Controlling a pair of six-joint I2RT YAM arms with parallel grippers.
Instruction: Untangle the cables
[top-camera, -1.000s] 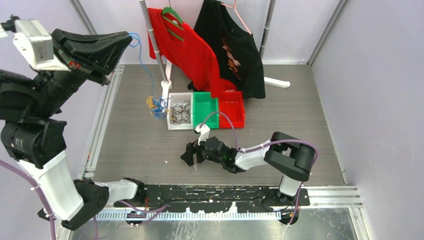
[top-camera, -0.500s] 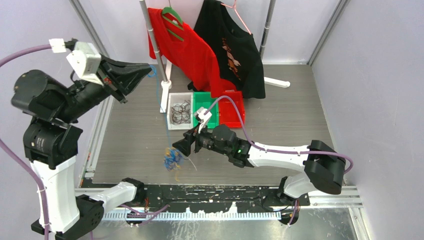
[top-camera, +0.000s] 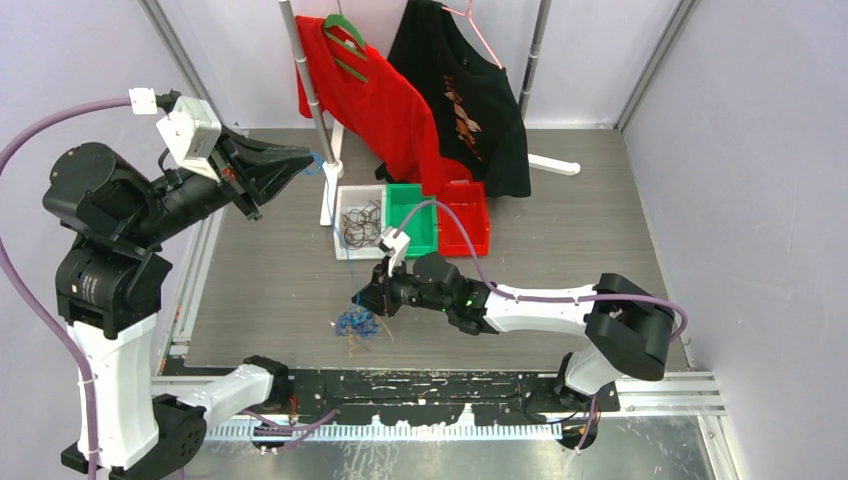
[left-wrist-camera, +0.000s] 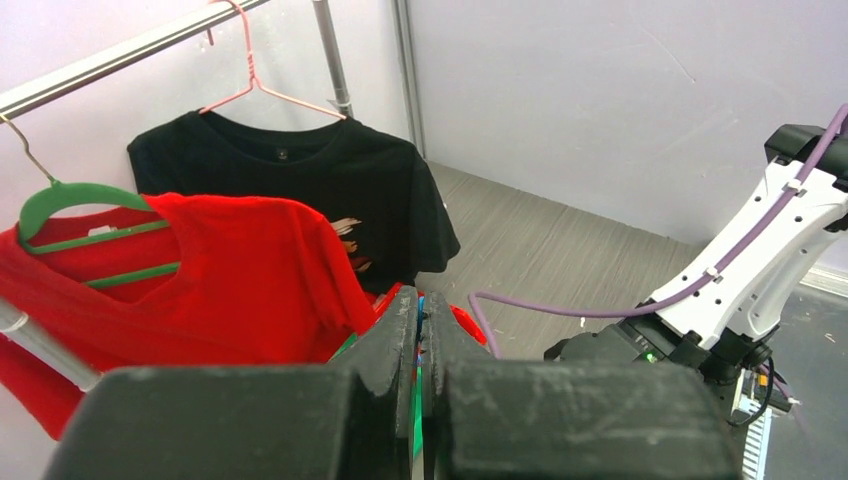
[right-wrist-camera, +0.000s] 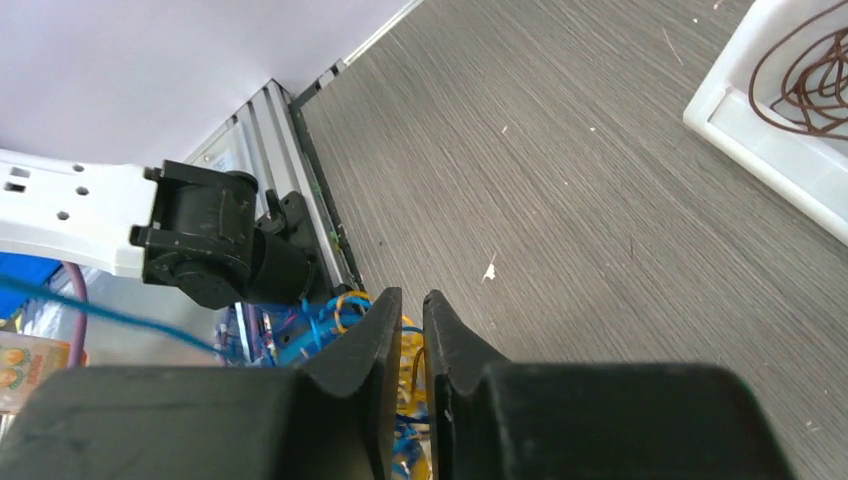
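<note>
The right pincer (top-camera: 362, 300) sits low over the grey wood-grain tabletop (top-camera: 270, 270), its black fingers clenched almost together. Through its own camera a narrow slit remains between them, with yellow and blue wire caught in it. The clump of thin blue and yellow cables (top-camera: 355, 322) hangs above the table right at those fingertips, spilling a little to the near side of them.

From that clump a thin blue strand (right-wrist-camera: 110, 318) runs off taut, away from the right pincer's tips. The left pincer (top-camera: 305, 160) is raised high, well apart from the right one, over the far left of the table. It is pressed fully shut, and a curl of the blue strand shows pinched at its tip.

Beyond the right pincer, near it but not touching, stands a white plastic bin (top-camera: 340, 222) holding loops of dark brown wire (top-camera: 362, 222). A green bin (top-camera: 415, 238) and a red bin (top-camera: 470, 242) stand side by side next to it. Behind those hang a red T-shirt (top-camera: 385, 110) and a black T-shirt (top-camera: 470, 100).
</note>
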